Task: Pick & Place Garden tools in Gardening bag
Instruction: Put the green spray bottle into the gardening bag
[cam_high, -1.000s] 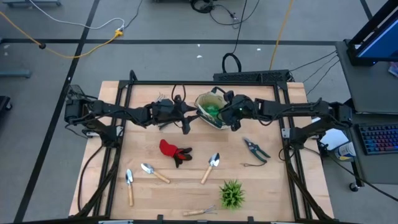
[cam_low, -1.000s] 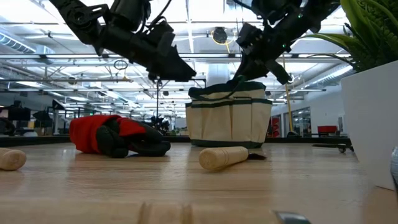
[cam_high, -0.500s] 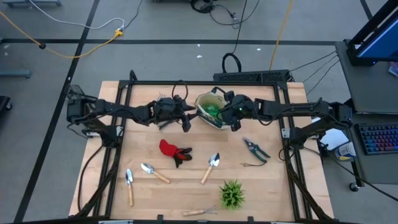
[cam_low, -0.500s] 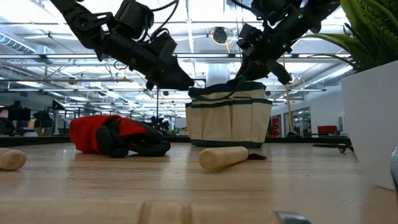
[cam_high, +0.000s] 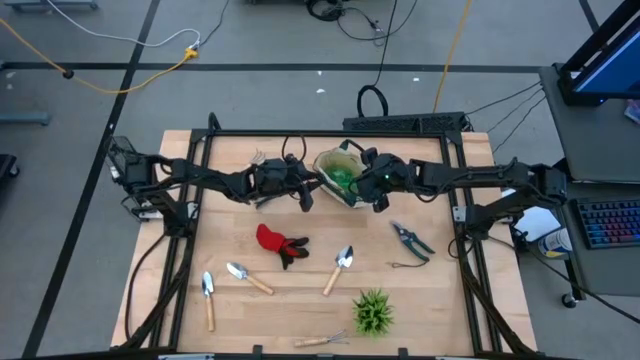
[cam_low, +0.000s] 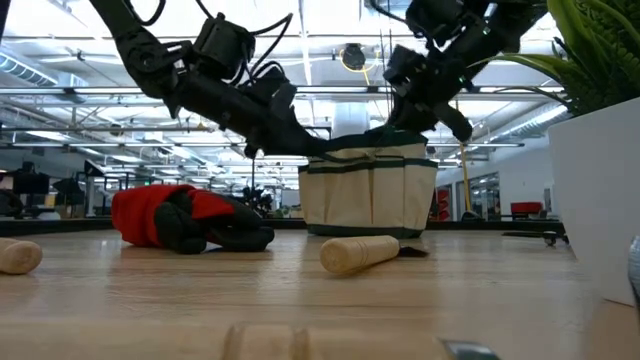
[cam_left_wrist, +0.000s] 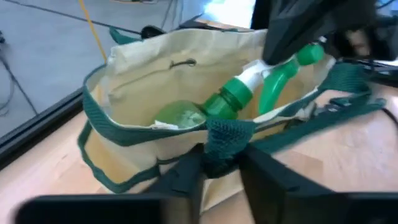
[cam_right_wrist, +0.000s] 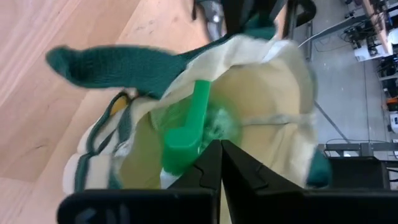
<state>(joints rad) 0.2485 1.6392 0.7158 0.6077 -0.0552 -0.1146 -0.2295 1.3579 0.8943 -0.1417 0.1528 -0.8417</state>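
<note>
The cream gardening bag (cam_high: 328, 166) with green trim stands on its base at the table's far middle, with a green spray bottle (cam_left_wrist: 233, 96) inside. My left gripper (cam_left_wrist: 222, 171) is at its left rim and my right gripper (cam_right_wrist: 219, 152) at its right rim, the right one shut on the bag. On the wood nearer lie a red-and-black glove (cam_high: 280, 243), three trowels (cam_high: 208, 296) (cam_high: 247, 276) (cam_high: 340, 268), a small rake (cam_high: 322, 340) and pruning shears (cam_high: 411, 238). My left gripper is closing on the green webbing (cam_left_wrist: 225, 138) on the bag's left rim between its two fingers. It comes from the table's left, slanting slightly down. The bag stays standing on the table. My right gripper meets the bag's right rim (cam_low: 398, 130) from the right, slanting down. Its shut fingers hide the place of contact. The green trim rises toward them.
A green spiky plant (cam_high: 373, 312) in a white pot (cam_low: 595, 200) stands near the front edge. The black frame rails (cam_high: 330, 133) run round the table's far and side edges. Bare wood lies between the bag and the glove.
My left gripper has come down and toward the bag from the left, and its fingertips now reach the bag's left rim. The bag and the tools have stayed where they were.
</note>
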